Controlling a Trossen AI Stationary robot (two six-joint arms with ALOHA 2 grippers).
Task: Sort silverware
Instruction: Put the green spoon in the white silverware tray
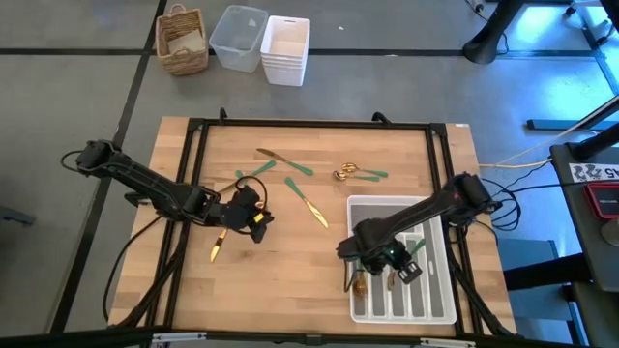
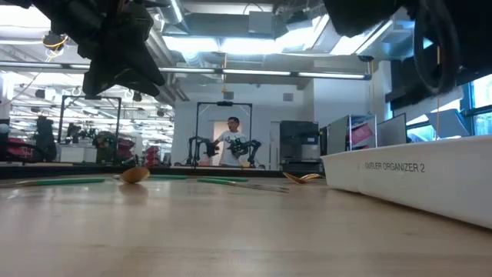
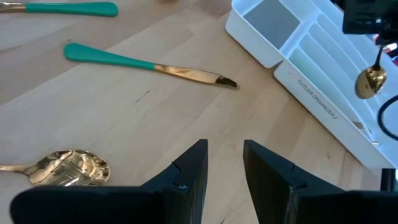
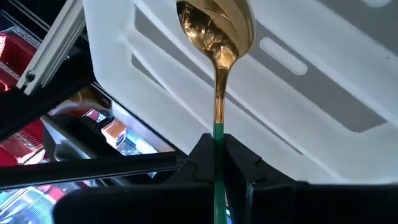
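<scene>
1. While its fingers stand slightly apart and empty, the left gripper [image 3: 224, 171] hovers over the table [image 1: 290, 280], its arm stretched low, near a spoon [image 3: 65, 168] and a knife [image 3: 149, 64].
2. Clenched on another spoon's [image 4: 217, 37] green handle, the right gripper [image 4: 217, 152] hangs above the tray [image 1: 437, 311], arm bent inward.

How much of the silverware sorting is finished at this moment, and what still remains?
Done: a few pieces already lie in the white tray. In hand: the right pincer is shut on a gold spoon above the tray. Left: several green-handled pieces on the table, such as the knife and another spoon below the open left pincer.
</scene>
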